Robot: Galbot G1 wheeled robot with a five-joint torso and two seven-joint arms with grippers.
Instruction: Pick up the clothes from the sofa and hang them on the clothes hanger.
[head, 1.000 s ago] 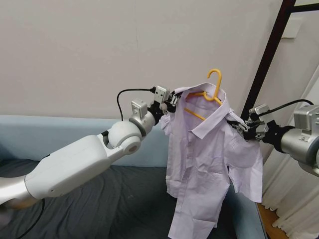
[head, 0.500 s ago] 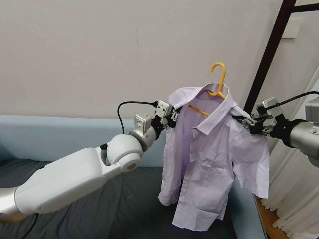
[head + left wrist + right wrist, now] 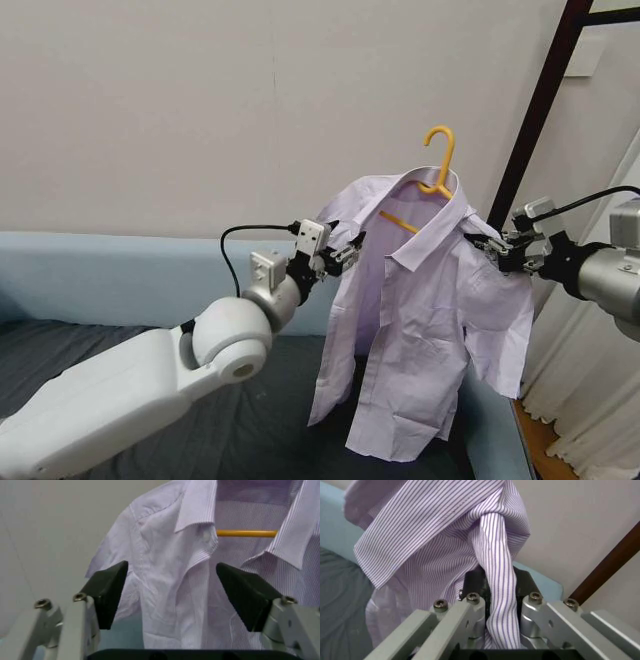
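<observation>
Head view: striped lilac shirt (image 3: pixel 420 330) hangs on yellow hanger (image 3: pixel 446 165), held up in front of the wall, above the sofa (image 3: pixel 120 270). Hanger hook is in open air, left of the dark rack pole (image 3: pixel 535 110). Right gripper (image 3: pixel 492 246) is at the shirt's right shoulder, jaws pinching the cloth. Left gripper (image 3: pixel 345 252) sits just beside the shirt's opposite edge, jaws spread.

Left wrist view: left gripper (image 3: pixel 171 570) w/ black pads (image 3: pixel 107 590) wide apart; shirt (image 3: pixel 165 555) and hanger bar (image 3: pixel 245 533) lie beyond the pads, not touching.

Right wrist view: right gripper (image 3: pixel 497 578) jaws pressed on a bunched fold of shirt (image 3: pixel 435 528). Sofa (image 3: pixel 335 592) and pole (image 3: pixel 615 566) sit in the bkgd.
</observation>
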